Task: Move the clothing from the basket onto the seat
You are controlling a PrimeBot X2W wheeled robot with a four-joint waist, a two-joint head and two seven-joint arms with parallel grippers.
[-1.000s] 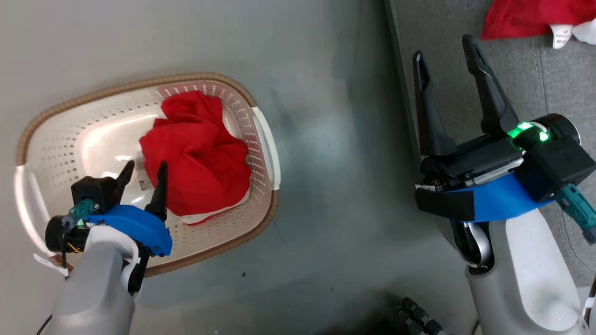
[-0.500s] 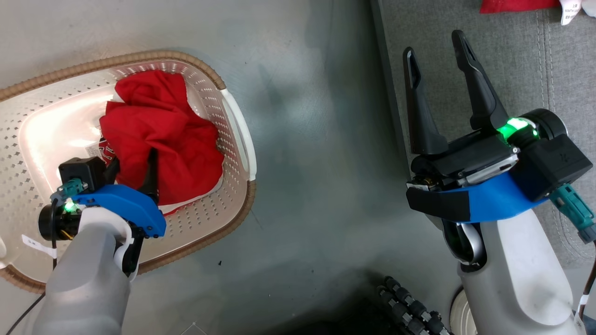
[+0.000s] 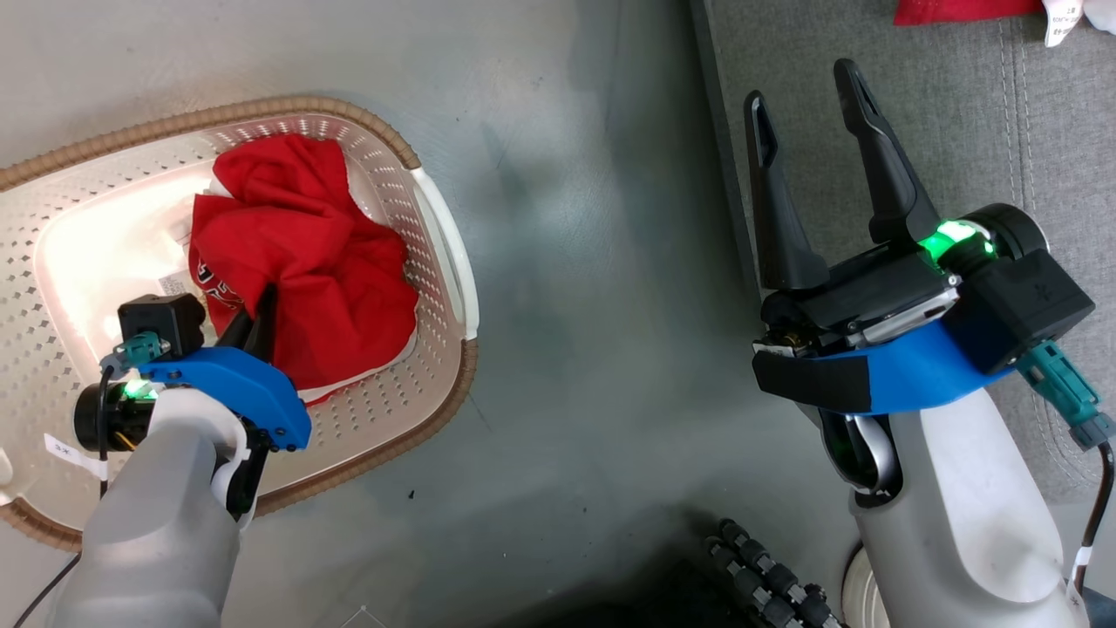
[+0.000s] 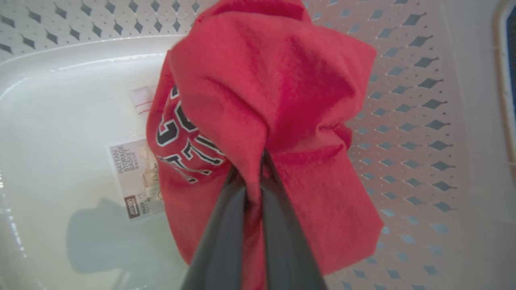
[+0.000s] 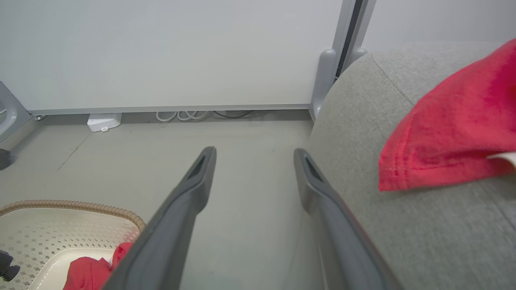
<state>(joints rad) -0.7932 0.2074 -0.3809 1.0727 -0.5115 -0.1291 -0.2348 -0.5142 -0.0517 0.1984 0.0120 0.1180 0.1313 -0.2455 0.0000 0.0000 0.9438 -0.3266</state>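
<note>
One bright red garment [image 3: 323, 262] lies bunched in the cream perforated basket [image 3: 436, 227] on the floor at the left. My left gripper [image 3: 255, 316] is down inside the basket and shut on a fold of it. In the left wrist view the dark fingers [image 4: 225, 225] pinch the red cloth [image 4: 282, 80], with black-and-white lettering [image 4: 183, 141] showing beside them. My right gripper [image 3: 802, 85] hangs open and holds nothing, over the left edge of the grey seat [image 3: 959, 139]. The second red garment [image 3: 950, 10] lies on the seat [image 5: 363, 169] and shows larger in the right wrist view [image 5: 455, 129].
Grey floor [image 3: 593, 262] separates the basket from the seat. A black ribbed wheel of my base shows at the bottom. The right wrist view shows a white wall panel [image 5: 161, 52], cables [image 5: 189, 115] and a small white box [image 5: 104, 121] along its foot.
The head camera shifted, sliding the basket left in the picture. My left gripper went from open beside the garment to shut on a fold, and the lettering now shows.
</note>
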